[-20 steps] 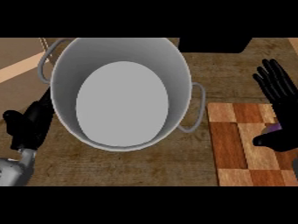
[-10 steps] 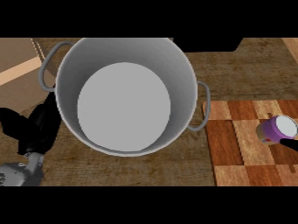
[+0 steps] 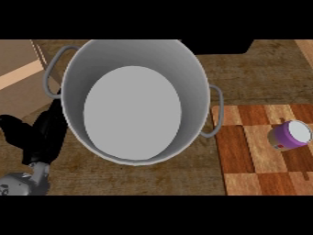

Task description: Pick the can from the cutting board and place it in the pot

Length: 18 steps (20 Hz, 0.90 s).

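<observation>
Brown, mottled counter [image 3: 267, 78] is stretching across the whole head view, with a paler strip of lighter surface [image 3: 9, 78] running along the far left corner.

Only the left hand [image 3: 33, 137] is showing, coming up from the lower left edge on its grey forearm [image 3: 19, 183]. Its black fingers are lying fairly straight and relaxed, pointing up and away, and they are holding nothing. The fingertips nearest the middle are passing behind the wall of the pot, so whether they are touching it cannot be told. The right hand is not appearing anywhere.

Just beside the left hand, on its right, the big grey pot [image 3: 186, 78] is standing upright on the counter, its mouth wide and its pale round bottom lying bare. One looped handle [image 3: 53, 75] is sticking out above the hand, and the other [image 3: 214, 110] is pointing away from it, toward the cutting board.

Well apart from the hand, beyond the pot, the checkered wooden cutting board [image 3: 243, 151] is lying flat with its near edge just beside the pot's far handle. On it the purple can [image 3: 291, 136] is resting tilted, its pale lid facing up and toward the right, with nothing gripping it.
</observation>
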Available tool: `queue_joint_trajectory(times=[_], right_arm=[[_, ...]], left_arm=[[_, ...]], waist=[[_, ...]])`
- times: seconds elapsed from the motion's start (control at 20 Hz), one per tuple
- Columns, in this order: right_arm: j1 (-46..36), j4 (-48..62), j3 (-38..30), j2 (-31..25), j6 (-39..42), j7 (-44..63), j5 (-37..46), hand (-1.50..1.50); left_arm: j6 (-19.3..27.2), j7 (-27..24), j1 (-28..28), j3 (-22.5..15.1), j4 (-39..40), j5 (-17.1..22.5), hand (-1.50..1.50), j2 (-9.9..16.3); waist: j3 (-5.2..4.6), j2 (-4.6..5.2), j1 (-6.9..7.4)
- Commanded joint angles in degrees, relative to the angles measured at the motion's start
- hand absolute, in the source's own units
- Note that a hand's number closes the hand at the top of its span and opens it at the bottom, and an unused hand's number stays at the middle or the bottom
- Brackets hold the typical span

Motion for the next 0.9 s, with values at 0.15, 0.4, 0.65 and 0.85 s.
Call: queue_joint_trajectory(times=[0.15, 0.4, 0.65, 0.85], right_arm=[[1.4, -4.6, -6.5, -10.4, 13.0, 17.0, -6.8, -1.50], [-2.5, -6.7, -0.8, -10.4, 14.2, 29.5, -6.9, -1.50], [-10.7, -5.3, 6.0, -8.1, 14.1, 37.1, -4.6, -1.50], [-9.4, -1.9, 4.4, -6.3, 19.8, 37.1, -4.6, -1.50]], left_arm=[[0.3, 3.6, -1.8, 0.6, -2.1, 0.0, 0.00, -0.6], [-2.7, 0.7, -1.7, 1.0, 1.1, -1.3, 0.00, -1.3], [-2.5, 3.4, -2.8, 1.7, -0.4, -2.5, 0.00, -3.0], [-3.8, 6.0, -0.3, 3.6, -5.0, -2.2, 0.00, -1.0]], waist=[[0.06, 0.24, 0.93], [0.08, 0.54, 1.86], [0.13, 0.55, 2.36], [0.15, 0.41, 2.14]])
